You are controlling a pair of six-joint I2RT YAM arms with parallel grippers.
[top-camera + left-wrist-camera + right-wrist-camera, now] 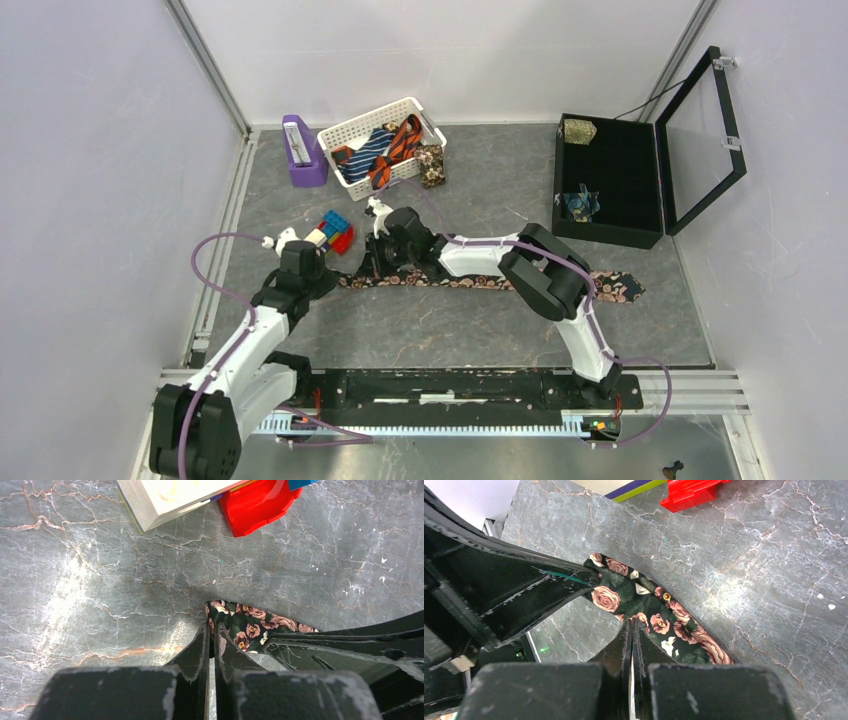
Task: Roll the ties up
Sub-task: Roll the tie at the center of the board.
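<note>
Top external: dark floral fabric tie [440, 281] lay flat across the marbled grey table [480, 190], a long narrow strip. Both arms were bent low over its left end, wrists pitched down. Left gripper [214, 630] was clamped on the tie's tip. Right gripper [631, 625] pinched its edge just beside, fingers tight together. Two striped ties [375, 150] sat in a white lattice basket [345, 128], one tan tie [432, 165] just beside it, and two rolled ties [578, 130] in a black compartment box [625, 165]. Six ties total. Plastic blocks [332, 232] sat near the left gripper.
</note>
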